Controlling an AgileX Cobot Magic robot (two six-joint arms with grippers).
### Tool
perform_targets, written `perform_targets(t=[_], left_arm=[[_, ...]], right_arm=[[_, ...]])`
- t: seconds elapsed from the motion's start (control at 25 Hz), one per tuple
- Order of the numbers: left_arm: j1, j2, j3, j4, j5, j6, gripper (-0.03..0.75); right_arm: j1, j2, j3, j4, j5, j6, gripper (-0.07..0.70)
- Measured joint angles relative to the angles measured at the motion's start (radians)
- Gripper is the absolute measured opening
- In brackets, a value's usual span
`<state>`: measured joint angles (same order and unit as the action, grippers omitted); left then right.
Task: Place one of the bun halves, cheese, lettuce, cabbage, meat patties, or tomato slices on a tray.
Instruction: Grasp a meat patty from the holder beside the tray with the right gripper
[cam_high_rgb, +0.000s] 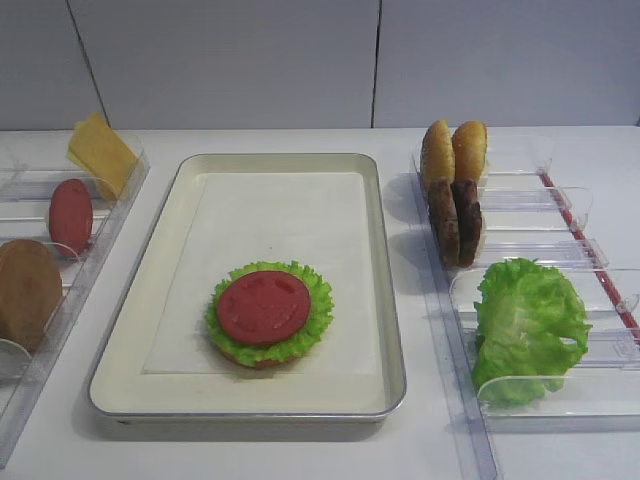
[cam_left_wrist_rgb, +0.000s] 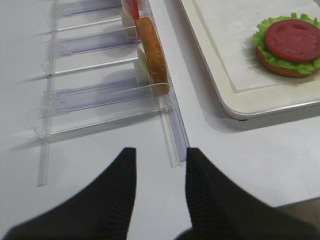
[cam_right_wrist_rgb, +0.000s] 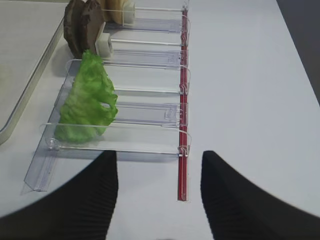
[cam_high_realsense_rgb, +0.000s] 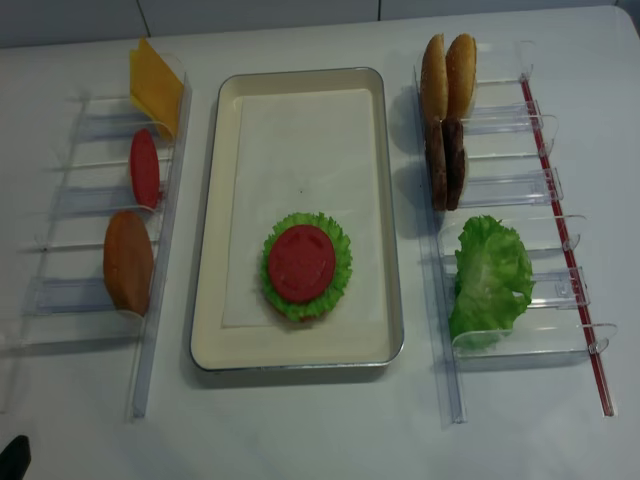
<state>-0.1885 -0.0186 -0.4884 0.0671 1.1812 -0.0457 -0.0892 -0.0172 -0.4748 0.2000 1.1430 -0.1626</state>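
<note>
- White tabletop runs under everything, with a pale panelled wall behind it.
- At the centre sits the tray, silver-rimmed and lined with cream paper.
- On the liner, toward the near end, a stack stands: a bun half at the bottom, a ruffled lettuce leaf on it, and a tomato slice on top.
- Clear plastic racks flank the tray; the left rack holds a cheese slice at the far end, then a second tomato slice, then a bun half standing on edge.
- The right rack holds two bun halves at the far end, side by side on edge.
- Just in front of them stand the two meat patties, dark brown, upright and touching each other.
- Nearer, a big loose lettuce piece leans in the same rack.
- The right gripper hovers above bare table just short of the right rack's near end, jaws spread, nothing between them.
- The left gripper hangs near the end of the left rack, jaws parted and gripping nothing.
- Only the left gripper's tip shows in the two overhead views, at the lower-left corner of one.
</note>
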Motion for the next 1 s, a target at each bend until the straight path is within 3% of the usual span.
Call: perform_targets(t=[0.48, 1.0], left_arm=[[0.0, 0.0, 0.0, 0.0, 0.0, 0.0, 0.224], [0.0, 0.0, 0.0, 0.0, 0.0, 0.0, 0.224]], right_arm=[[0.0, 0.192, -0.101, 0.0, 0.008, 0.0, 0.389], [0.0, 0.613, -0.304, 0.064, 0.015, 0.0, 0.389]])
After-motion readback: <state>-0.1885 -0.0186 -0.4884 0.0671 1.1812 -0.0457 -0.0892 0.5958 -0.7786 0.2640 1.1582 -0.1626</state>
